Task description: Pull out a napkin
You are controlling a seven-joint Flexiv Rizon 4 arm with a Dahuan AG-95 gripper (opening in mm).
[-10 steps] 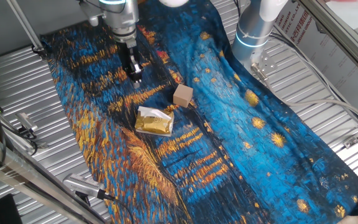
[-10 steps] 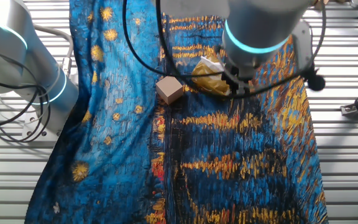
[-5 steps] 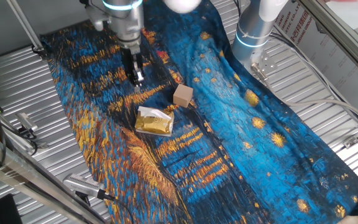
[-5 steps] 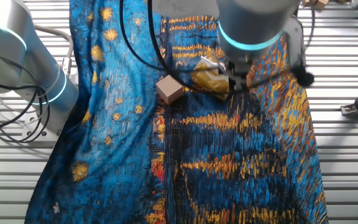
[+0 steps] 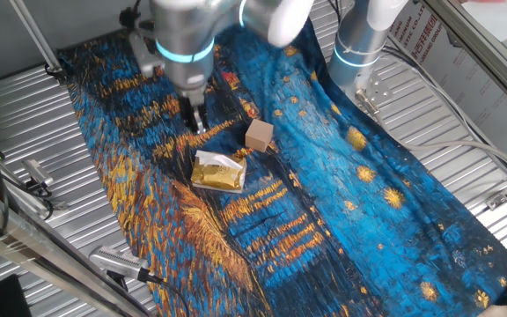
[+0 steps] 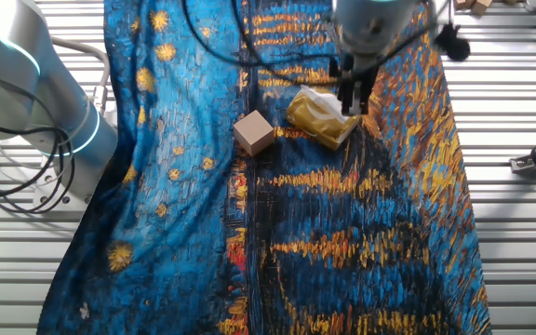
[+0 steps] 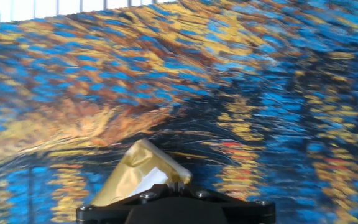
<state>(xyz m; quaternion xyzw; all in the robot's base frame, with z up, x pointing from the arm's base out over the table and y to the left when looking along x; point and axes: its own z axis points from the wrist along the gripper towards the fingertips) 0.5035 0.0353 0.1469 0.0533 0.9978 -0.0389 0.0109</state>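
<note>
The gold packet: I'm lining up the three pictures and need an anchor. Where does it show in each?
One fixed view: gold packet lies left of centre, just below the gripper.
The other fixed view: packet is upper centre, right of the cardboard cube.
Hand view: packet at the bottom centre, partly hidden by the hand's housing.
Shared landmark: the blue and orange cloth.

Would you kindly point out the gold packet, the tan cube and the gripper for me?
Gold packet [image 5: 216, 173], one fixed view, middle of its crinkly face.
Tan cube [image 6: 254, 132], the other fixed view, its top face.
Gripper [image 5: 197, 122], one fixed view, between the fingertips.
</note>
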